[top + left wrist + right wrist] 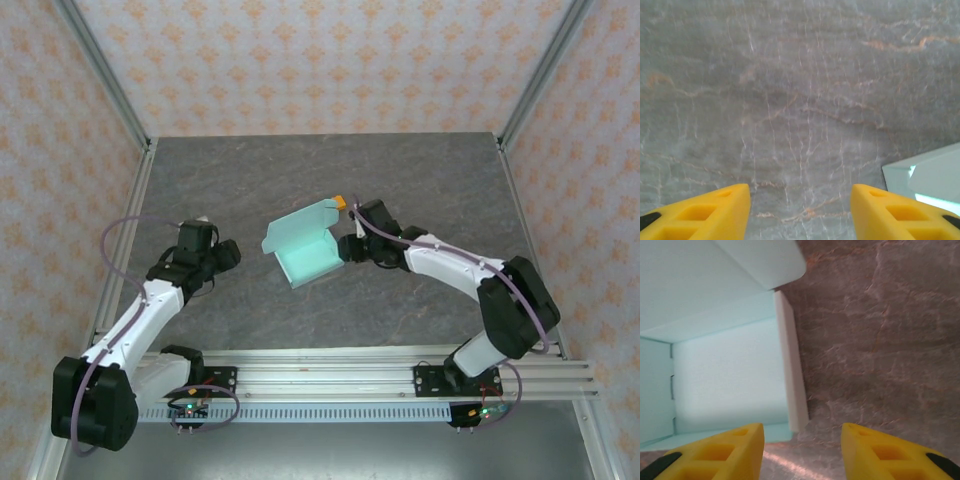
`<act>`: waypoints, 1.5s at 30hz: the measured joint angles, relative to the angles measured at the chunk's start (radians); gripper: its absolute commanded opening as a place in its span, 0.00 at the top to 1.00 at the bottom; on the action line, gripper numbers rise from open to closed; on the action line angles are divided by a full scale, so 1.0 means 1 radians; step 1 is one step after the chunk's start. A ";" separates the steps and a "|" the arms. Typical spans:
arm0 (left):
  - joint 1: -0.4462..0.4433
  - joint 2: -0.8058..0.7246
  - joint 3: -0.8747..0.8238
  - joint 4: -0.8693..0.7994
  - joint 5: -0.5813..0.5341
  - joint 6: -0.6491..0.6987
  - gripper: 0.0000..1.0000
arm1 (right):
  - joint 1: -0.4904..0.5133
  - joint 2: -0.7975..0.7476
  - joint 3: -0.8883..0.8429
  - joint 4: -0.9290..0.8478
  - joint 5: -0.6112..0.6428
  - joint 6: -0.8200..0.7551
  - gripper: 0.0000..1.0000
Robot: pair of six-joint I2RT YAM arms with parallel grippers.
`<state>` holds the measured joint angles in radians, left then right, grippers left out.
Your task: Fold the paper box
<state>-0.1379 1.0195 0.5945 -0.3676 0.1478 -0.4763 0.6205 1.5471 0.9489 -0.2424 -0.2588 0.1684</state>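
Paper box is lying near the centre of the desk, its tray formed and its lid flap standing raised on the far side. The right gripper is hovering at the tray's right wall, jaws apart and holding nothing. The left gripper is hovering well to the left, jaws likewise apart. Judged step: closing the lid. Pressing the flap down evenly while the other gripper is bracing the tray should prevent sliding or creasing.
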 measured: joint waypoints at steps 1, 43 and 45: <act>-0.004 -0.006 -0.008 0.001 0.006 -0.002 0.45 | 0.000 0.017 0.013 0.001 0.004 -0.012 0.57; -0.044 -0.027 -0.042 0.043 0.055 0.006 0.45 | 0.183 0.327 0.238 -0.073 0.409 -0.087 0.90; -0.046 -0.027 -0.044 0.045 0.055 0.006 0.45 | 0.195 0.341 0.252 -0.092 0.445 -0.082 0.91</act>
<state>-0.1837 0.9920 0.5507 -0.3229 0.2028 -0.4706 0.8158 1.8877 1.2011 -0.3340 0.1860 0.0860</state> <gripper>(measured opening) 0.552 0.099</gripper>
